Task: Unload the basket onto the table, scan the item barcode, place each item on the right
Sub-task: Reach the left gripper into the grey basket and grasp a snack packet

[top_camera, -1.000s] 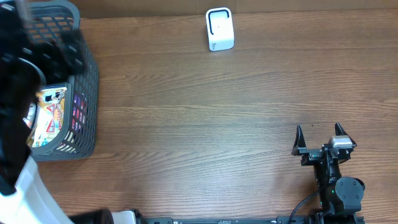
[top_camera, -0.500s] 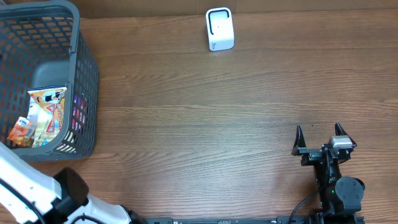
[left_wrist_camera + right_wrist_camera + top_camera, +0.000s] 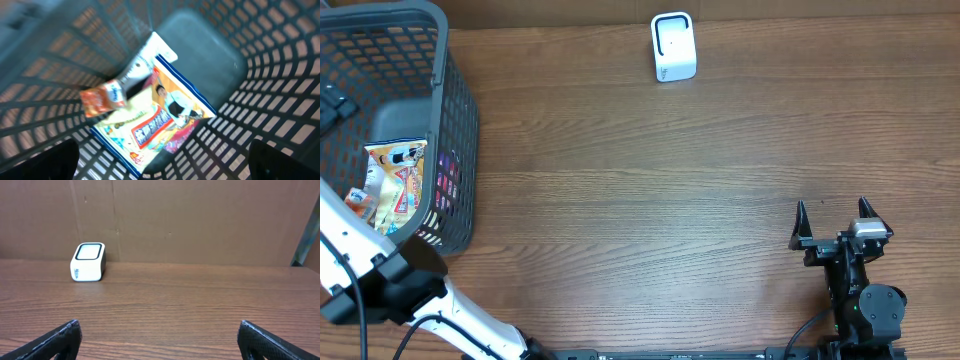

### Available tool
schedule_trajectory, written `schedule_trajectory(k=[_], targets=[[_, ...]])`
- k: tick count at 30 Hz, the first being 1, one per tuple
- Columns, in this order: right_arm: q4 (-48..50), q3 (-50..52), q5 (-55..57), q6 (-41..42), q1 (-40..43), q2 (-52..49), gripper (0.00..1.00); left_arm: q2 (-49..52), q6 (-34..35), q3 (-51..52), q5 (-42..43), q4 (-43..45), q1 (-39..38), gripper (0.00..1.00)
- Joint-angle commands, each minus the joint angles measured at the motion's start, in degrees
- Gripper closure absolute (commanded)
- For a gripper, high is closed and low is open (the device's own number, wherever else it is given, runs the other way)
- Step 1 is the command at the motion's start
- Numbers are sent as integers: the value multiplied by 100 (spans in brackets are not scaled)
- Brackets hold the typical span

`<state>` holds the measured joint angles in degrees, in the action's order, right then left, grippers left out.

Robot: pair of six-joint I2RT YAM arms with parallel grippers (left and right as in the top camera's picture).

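The item to scan, a flat glossy printed foil snack packet [image 3: 160, 120], lies on the floor of the grey plastic mesh basket [image 3: 440, 60] at the upper left of the overhead view. A small orange sachet [image 3: 102, 97] rests on its upper-left end.

The left hand [image 3: 165, 165] hangs over the basket looking straight down, fingers spread wide, nothing in them. The right hand [image 3: 832, 225] sits at the lower right of the overhead view above the brown wood-grain bench [image 3: 650, 190], also spread and empty. It faces the small white box-shaped barcode scanner [image 3: 672, 47] at top centre.

Handling, prob.: the packet looks light, limp and crinkly, w/ slick film that slides under a weak pinch. A squeeze on the middle may just buckle it. Best hold is approx. the upper-right end in the left wrist view — it is clear of the sachet, and the flat sealed edge there should be stiffer. Basket walls stand close, so little room to spare. No barcode shows on the upper face, so it may be underneath.
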<state>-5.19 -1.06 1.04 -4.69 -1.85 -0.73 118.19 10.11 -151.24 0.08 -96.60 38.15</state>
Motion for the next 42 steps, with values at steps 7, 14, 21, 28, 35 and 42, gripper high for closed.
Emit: schedule_trajectory(k=[7,14,21,28,35,42], targets=[[37,59,33,13,31,57,0,321,-334,984,83,66,-286,0],[37,59,33,13,31,57,0,321,-387,1871,79,444,-295,0],[37,59,35,13,31,57,0,321,-647,2837,83,925,-304,0],[37,59,33,13,31,57,0,323,-802,3794,103,1613,-310,0],[37,59,35,13,31,57,0,323,-846,4393,101,2085,-310,0],[37,59,33,13,31,57,0,323,-885,4690,55,2326,-308,26]])
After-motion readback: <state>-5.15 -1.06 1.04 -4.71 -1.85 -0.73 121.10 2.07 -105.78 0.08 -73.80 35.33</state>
